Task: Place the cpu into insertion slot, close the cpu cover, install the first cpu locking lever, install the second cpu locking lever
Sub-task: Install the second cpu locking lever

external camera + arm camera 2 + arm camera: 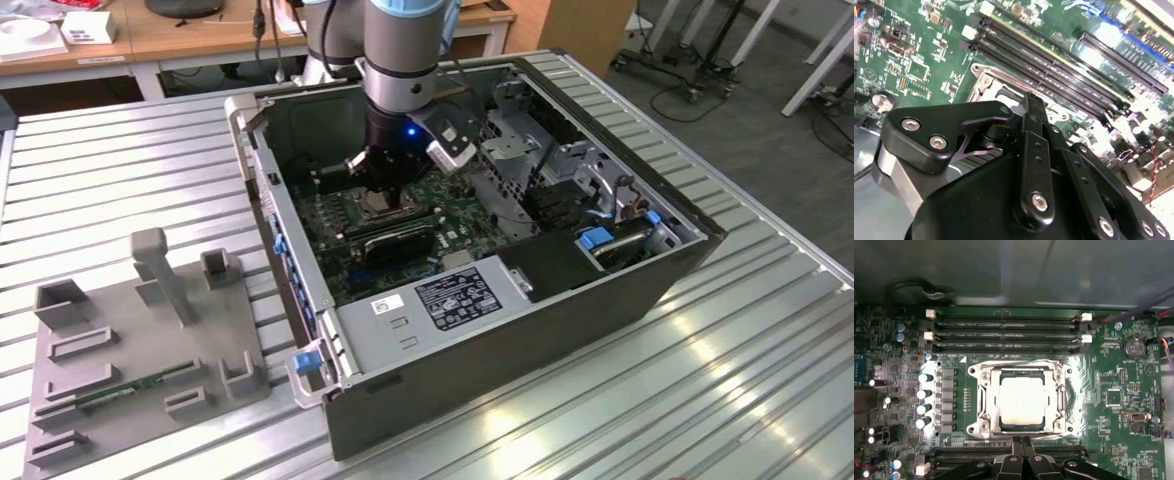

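In the first wrist view the cpu (pixel 1022 401) lies seated in the insertion slot (pixel 985 401), the cpu cover (pixel 1060 390) closed around it. The gripper (pixel 1022 441) hangs just beside it, jaws pressed together, empty, its base cut off.

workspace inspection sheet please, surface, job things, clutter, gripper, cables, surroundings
Surface: ribbed metal table carrying an open black computer case.
Job's things: pale square cpu lies in the silver-rimmed insertion slot on the green circuit board; the thin metal cpu cover appears down around it.
Clutter: grey moulded fixture tray on the exterior view's left.
Gripper: black gripper sits beside the slot, fingers together, holding nothing visible.
Cables: red and black wires at the board's edge.
Surroundings: wooden desks behind the table.
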You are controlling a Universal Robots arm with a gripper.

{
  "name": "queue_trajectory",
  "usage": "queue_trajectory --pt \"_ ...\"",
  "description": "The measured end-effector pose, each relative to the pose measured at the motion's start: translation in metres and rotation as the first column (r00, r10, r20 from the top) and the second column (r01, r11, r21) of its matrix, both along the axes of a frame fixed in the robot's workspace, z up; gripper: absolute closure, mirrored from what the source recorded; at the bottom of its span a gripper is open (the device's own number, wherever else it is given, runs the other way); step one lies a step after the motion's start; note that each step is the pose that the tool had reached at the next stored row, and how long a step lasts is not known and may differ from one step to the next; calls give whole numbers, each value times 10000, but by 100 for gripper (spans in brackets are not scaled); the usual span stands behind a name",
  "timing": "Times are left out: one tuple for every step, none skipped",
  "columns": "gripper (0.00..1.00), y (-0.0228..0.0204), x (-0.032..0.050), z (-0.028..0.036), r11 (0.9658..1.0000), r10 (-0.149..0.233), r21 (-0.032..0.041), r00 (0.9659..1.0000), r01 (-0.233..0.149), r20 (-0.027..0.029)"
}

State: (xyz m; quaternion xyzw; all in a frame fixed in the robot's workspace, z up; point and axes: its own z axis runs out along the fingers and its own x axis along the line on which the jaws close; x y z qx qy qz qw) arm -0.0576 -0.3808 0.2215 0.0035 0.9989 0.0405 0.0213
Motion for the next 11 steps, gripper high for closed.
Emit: queue_trajectory --pt "89 19 0 0 10000 1 1 10000 -1 0" --pt "89 43 0 0 10000 1 1 10000 -1 0" --pt "89 69 0 0 10000 0 2 10000 0 0" --pt "89 98 0 0 10000 0 1 10000 0 0" --pt "89 130 0 0 10000 0 1 10000 0 0" --pt "89 166 0 0 10000 0 3 10000 0 0" --pt "89 197 0 0 10000 0 5 10000 0 0" --pt "89 226 0 0 10000 0 4 10000 0 0" --pt "89 249 0 0 10000 0 4 10000 0 0" --pt "89 264 0 0 10000 0 5 10000 0 0" --pt "89 273 0 0 10000 0 5 10000 0 0"
